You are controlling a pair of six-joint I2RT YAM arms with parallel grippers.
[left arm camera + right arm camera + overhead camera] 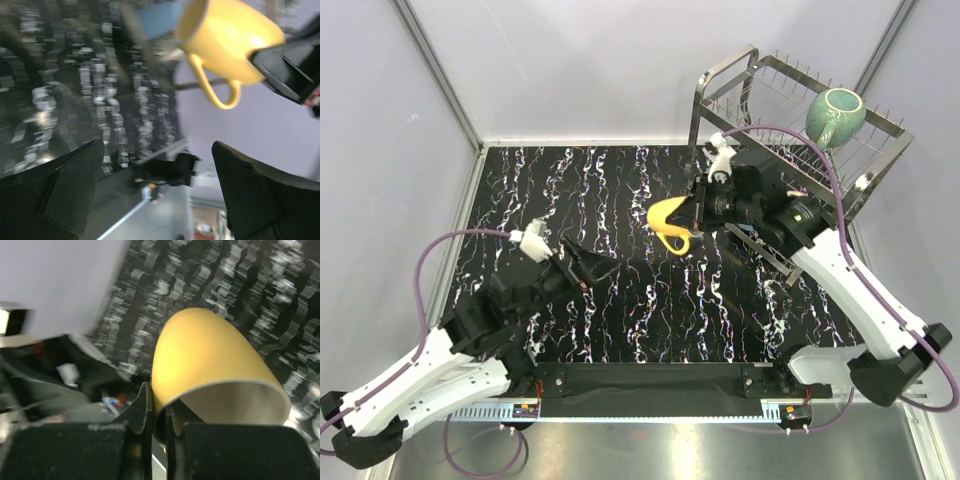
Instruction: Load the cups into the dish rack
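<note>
This is looking like a robotics lab test cell rather than a kitchen. A white left arm [430, 365] and right arm [855, 290] are sitting bolted to a black mounting bar [650, 378] at the near edge of a black marbled worktop [620, 300]. Plain pale wall panels [600, 60] framed by aluminium posts [438, 72] are enclosing it. Purple cables [480, 232] are looping off the arms, and a wire dish rack [775, 85] is standing in the far right corner.

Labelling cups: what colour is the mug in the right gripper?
Yellow outside, pale inside. The mug shows best in the right wrist view.
</note>
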